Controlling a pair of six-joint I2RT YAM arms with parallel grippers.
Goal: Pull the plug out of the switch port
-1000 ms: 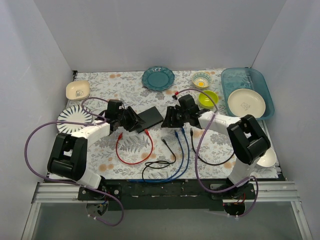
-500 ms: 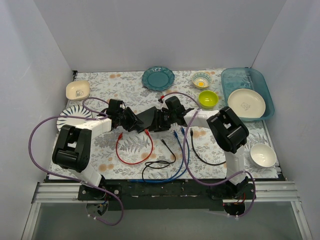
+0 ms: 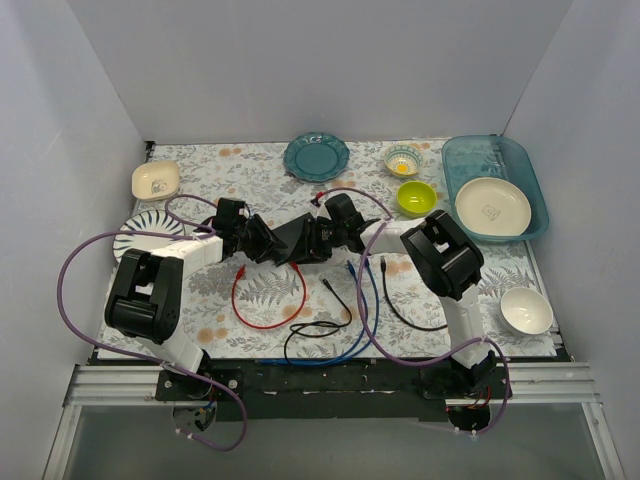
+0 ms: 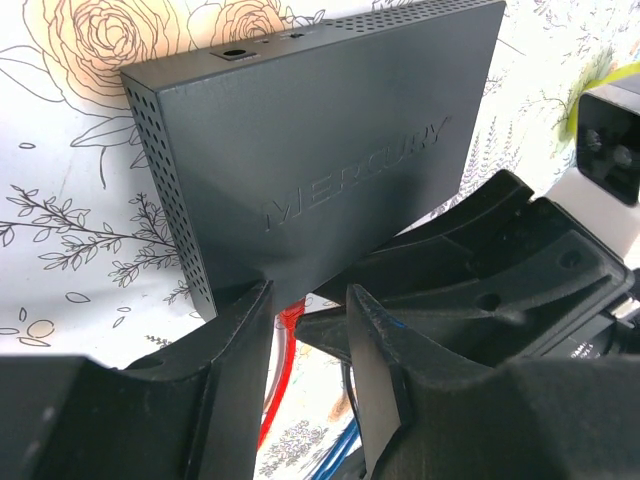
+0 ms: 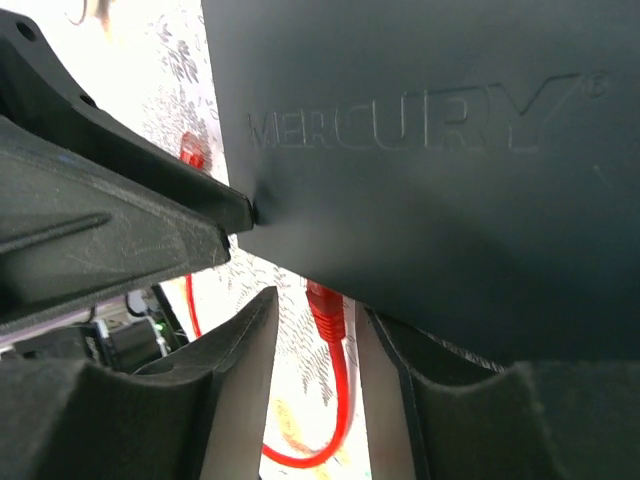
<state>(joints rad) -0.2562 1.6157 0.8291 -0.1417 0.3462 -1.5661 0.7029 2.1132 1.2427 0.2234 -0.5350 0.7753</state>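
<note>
Top external: switch (image 3: 292, 236) sits mid-table on floral cloth (image 3: 250, 180), flanked by left gripper (image 3: 264, 243) and right gripper (image 3: 318, 240). Open cloth behind it up to teal plate (image 3: 316, 157). Near side cluttered with loose cables, red cable (image 3: 265, 327) among them. Left wrist: jaws apart at switch's near corner, gripping nothing. Right wrist: jaws apart, straddling red plug (image 5: 326, 310) seated in port, no contact. "MERCURY" embossed on lid. White walls (image 3: 300, 70) on three sides.

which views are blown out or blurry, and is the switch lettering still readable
Right wrist: tablecloth washed out to white, red plug sharp, lettering on the switch readable, own fingers soft. Left wrist: evenly lit, lettering crisp, fingers blurred. Top external: even light, no glare.
</note>
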